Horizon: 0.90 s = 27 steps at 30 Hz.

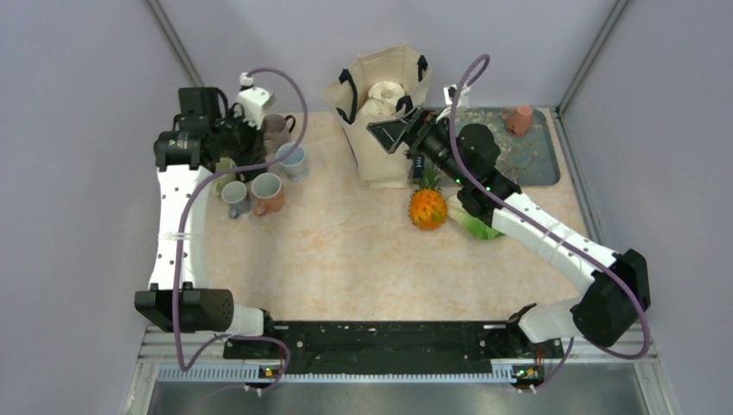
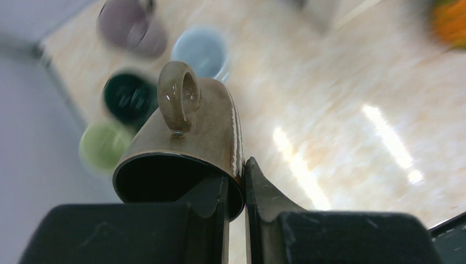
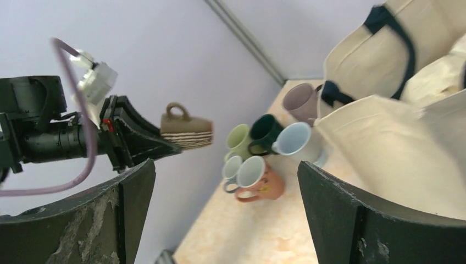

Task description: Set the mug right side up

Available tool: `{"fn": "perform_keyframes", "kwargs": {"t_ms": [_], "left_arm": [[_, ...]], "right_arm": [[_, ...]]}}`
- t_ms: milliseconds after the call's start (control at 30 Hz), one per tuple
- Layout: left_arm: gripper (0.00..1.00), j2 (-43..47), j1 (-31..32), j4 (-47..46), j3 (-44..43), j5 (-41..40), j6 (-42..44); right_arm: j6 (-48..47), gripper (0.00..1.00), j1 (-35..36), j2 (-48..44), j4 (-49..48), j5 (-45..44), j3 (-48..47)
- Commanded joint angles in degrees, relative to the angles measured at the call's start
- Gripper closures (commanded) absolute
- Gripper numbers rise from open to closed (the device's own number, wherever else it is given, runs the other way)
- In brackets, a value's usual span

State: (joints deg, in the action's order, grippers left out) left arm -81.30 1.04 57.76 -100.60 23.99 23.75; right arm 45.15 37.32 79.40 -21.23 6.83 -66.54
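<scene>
brown glazed mug [image 2: 211, 124] held sideways aloft
left end effector [image 2: 236, 179] clamps its rim; right end effector [image 3: 222, 176] gapes wide

We see two arms, the left arm [image 1: 173, 216] and the right arm [image 1: 553, 238]. Both have white parts with small dark dots and fat black joints. A purple cable [image 1: 176, 277] runs along each. The right gripper [image 3: 225, 170] has black, scratched fingers [image 3: 379, 220].

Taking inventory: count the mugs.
8: brown mug held aloft by left gripper; clustered on table: mauve, light-blue, dark-green, light-green, grey, orange mugs; another orange-brown mug on the tray. More may hide inside the bag.
</scene>
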Motion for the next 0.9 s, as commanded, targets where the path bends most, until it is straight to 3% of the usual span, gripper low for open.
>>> {"fn": "perform_keyframes", "kwargs": {"t_ms": [0, 133, 333, 467, 867], "left_arm": [[1.00, 3.18, -11.15, 13.16, 2.10, -10.71, 15.88], [1.00, 1.70, -20.64, 15.35, 9.93, -12.61, 21.15], [1.00, -5.61, -26.82, 13.21, 16.20, -18.05, 22.13], [1.00, -10.76, -27.82, 8.15, 18.65, -20.71, 20.77], [1.00, -20.00, -27.97, 0.40, 23.25, -17.59, 22.04]], "right_arm": [[-14.31, 0.01, -0.21, -5.97, 9.72, -5.44, -3.24], [-17.34, 0.01, -0.23, -7.92, 11.36, -7.63, -2.06], [-19.97, 0.01, -0.25, -7.10, 13.84, -8.08, -3.31], [-20.56, 0.01, -0.23, -6.72, 13.92, -8.68, -3.35], [-21.29, 0.01, -4.58, -6.28, 15.47, -13.22, -0.76]]}}
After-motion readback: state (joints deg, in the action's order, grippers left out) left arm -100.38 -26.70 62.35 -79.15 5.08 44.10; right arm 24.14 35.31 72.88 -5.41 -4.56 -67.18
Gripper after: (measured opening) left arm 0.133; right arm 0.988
